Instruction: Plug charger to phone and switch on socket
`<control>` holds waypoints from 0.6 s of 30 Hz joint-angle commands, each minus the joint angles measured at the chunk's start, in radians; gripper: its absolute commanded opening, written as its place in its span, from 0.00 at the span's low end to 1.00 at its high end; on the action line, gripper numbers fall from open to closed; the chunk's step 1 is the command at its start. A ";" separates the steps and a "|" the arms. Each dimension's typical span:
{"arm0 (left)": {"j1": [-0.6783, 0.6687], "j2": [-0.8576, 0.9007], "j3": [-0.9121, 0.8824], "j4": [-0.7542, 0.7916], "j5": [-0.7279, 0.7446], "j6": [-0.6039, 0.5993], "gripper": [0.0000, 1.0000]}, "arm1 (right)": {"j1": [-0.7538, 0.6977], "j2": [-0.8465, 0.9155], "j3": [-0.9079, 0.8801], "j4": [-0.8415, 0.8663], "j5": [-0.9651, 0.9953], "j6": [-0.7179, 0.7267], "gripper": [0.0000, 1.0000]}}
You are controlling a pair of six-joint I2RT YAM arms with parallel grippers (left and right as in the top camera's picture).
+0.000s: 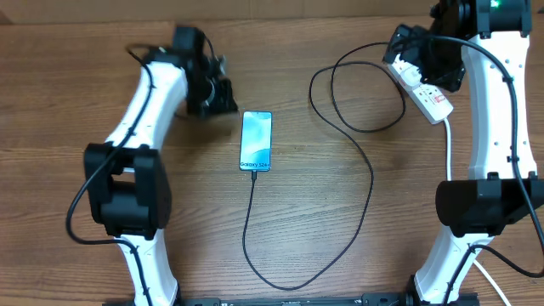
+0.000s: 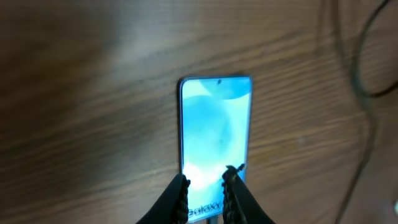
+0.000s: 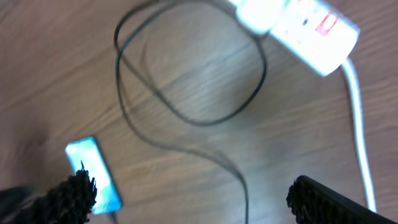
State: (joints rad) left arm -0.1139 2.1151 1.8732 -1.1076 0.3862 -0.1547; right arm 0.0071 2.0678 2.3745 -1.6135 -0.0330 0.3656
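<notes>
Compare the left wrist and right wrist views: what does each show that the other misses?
Left wrist only: the left pincer, fingers narrowly apart and empty, in front of the lower end of the phone, seen close up. Right wrist only: the socket, its white lead, the charger in a full loop, and the right pincer, wide open. Both: the phone, a stretch of charger and the table.
</notes>
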 commanded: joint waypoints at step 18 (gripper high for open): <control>0.108 -0.151 0.479 -0.333 -0.161 0.031 1.00 | -0.136 0.051 -0.001 0.225 0.328 0.000 1.00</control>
State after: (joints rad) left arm -0.0059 1.9572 2.3520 -1.4368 0.2790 -0.1390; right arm -0.0742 2.0834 2.3737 -1.3972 0.2676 0.3660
